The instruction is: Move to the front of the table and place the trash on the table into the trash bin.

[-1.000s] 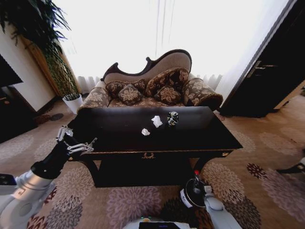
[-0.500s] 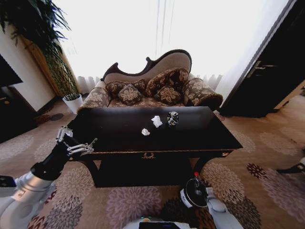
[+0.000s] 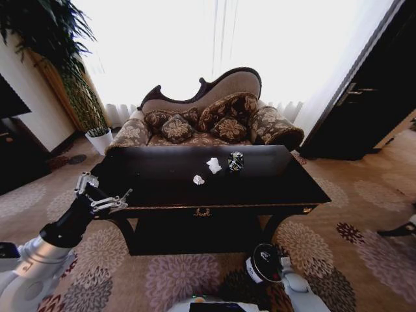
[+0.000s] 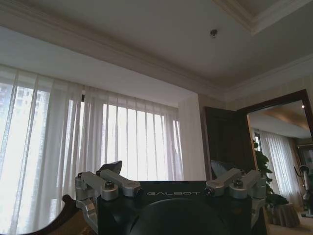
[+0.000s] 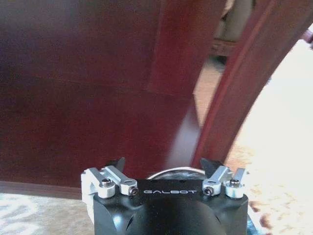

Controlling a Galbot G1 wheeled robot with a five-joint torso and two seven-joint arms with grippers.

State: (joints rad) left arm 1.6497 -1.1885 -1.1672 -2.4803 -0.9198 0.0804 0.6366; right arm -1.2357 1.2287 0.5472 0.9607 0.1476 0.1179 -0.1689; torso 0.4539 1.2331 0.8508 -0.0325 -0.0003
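Note:
The glossy dark table stands straight ahead, in front of a sofa. The trash lies near the table's middle: two crumpled white paper wads and a dark crushed can. The trash bin stands on the carpet by the table's front right leg. My left gripper hovers open and empty off the table's front left corner, and its spread fingers face the curtains. My right arm is low beside the bin. My right gripper is open, facing the table's leg, with a pale curved rim between its fingers.
A patterned sofa stands behind the table. A potted plant in a white pot is at the back left, and a dark cabinet sits on the left. A dark door is on the right. Open carpet lies on both sides.
My right gripper, which stood over the bin's top with a red tip showing, has opened and shifted a little, so the bin's round top shows. The left arm has barely shifted.

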